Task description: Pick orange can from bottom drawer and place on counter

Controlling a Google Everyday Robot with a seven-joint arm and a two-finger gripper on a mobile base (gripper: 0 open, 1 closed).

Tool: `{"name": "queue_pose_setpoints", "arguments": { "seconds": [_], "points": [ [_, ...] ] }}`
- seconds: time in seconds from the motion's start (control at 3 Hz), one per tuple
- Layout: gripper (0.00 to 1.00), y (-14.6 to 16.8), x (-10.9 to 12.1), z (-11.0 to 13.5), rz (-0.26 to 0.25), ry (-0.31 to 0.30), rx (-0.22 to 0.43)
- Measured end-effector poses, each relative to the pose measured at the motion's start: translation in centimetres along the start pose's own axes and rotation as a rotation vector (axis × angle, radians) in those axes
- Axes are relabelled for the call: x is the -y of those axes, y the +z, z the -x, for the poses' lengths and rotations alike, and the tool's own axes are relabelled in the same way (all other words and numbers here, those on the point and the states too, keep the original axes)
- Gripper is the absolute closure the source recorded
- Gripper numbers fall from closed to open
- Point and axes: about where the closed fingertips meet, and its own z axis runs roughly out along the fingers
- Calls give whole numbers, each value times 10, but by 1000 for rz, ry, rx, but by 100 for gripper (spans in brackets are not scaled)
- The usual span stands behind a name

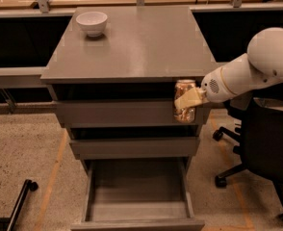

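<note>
My gripper (186, 101) is shut on the orange can (184, 86), holding it upright in front of the right end of the top drawer front, just below the counter's front edge. The can's silver rim and mottled orange label show above and below the pale fingers (187, 100). The white arm reaches in from the right. The counter (132, 42) is a broad grey slab above the drawers. The bottom drawer (137, 211) is pulled open below, and its grey floor shows nothing in it.
A white bowl (92, 22) stands at the counter's back left. Two closed grey drawer fronts (127, 129) sit above the open drawer. A black office chair (264, 153) stands at the right, beneath the arm. A black wheeled leg (21, 196) is at the lower left.
</note>
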Motion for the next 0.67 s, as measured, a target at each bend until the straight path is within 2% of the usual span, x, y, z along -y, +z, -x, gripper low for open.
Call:
{"name": "queue_pose_setpoints", "arguments": {
  "seconds": [0.33, 0.67],
  "points": [
    [100, -30, -33, 33, -29, -137, 56],
    [100, -51, -52, 79, -69, -275, 124]
  ]
}}
